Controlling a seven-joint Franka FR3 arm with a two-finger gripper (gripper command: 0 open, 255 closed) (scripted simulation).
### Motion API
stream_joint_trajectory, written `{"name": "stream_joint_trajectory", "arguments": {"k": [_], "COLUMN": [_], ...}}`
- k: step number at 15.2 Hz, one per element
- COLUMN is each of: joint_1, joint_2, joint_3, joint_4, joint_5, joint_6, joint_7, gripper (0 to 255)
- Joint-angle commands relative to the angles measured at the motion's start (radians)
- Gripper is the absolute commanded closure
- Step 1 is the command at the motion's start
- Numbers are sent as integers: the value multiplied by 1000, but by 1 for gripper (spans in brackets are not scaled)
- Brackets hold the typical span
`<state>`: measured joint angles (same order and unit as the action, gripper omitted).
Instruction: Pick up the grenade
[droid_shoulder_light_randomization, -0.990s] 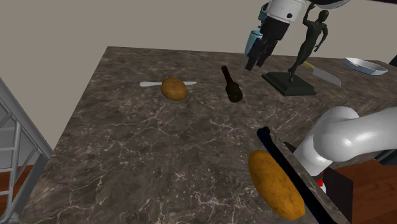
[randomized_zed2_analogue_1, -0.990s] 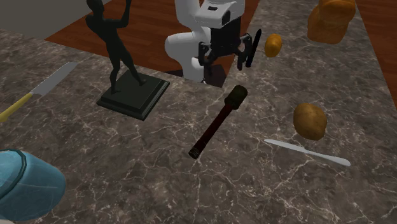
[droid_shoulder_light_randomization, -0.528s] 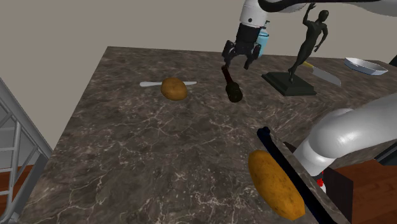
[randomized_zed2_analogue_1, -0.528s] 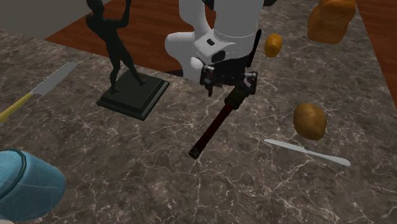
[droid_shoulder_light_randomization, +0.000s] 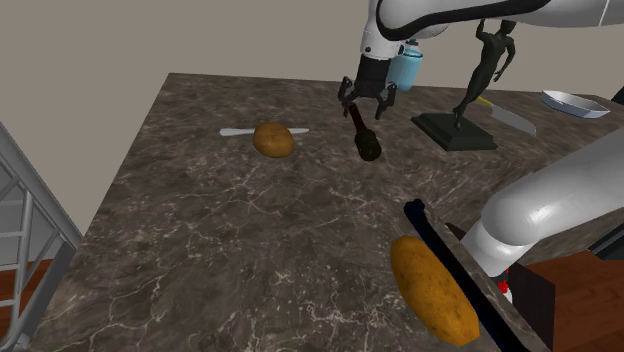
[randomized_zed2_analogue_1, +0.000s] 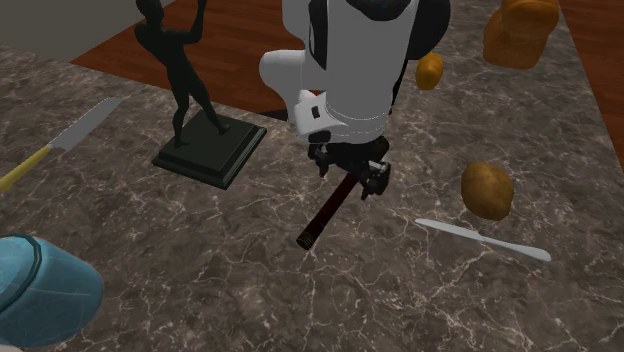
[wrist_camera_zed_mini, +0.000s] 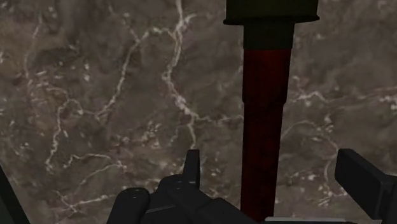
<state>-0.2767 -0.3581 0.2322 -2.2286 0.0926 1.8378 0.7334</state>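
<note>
Grenade (wrist_camera_zed_mini: 266, 127) lies on the counter (droid_shoulder_light_randomization: 250, 230), straddled by the spread pincer (droid_shoulder_light_randomization: 367, 98), which should lower squarely before pinching.

Marble desk (droid_shoulder_light_randomization: 200, 250): dark w/ white veins, smooth, slight sheen. Grenade (wrist_camera_zed_mini: 266, 127) matt: dark-red handle, dull olive head.

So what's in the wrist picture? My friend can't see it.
A grenade with a dark red handle lies on a marbled brown counter. The open gripper straddles the handle, fingers not touching it.
</note>
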Motion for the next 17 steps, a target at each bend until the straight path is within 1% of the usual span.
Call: {"name": "stream_joint_trajectory", "arguments": {"k": [1,4,5,14,17], "joint_1": [0,0,0,0,-1], "joint_2": [6,10,7,10,3], "joint_3": [2,4,3,4,1], "joint_4": [-21,-39,-40,-39,-4], "joint_5": [0,0,1,0,0], "joint_6": [27,49,48,49,8], "joint_7": [3,3,2,3,3], "gripper": [0,0,255,255,255]}}
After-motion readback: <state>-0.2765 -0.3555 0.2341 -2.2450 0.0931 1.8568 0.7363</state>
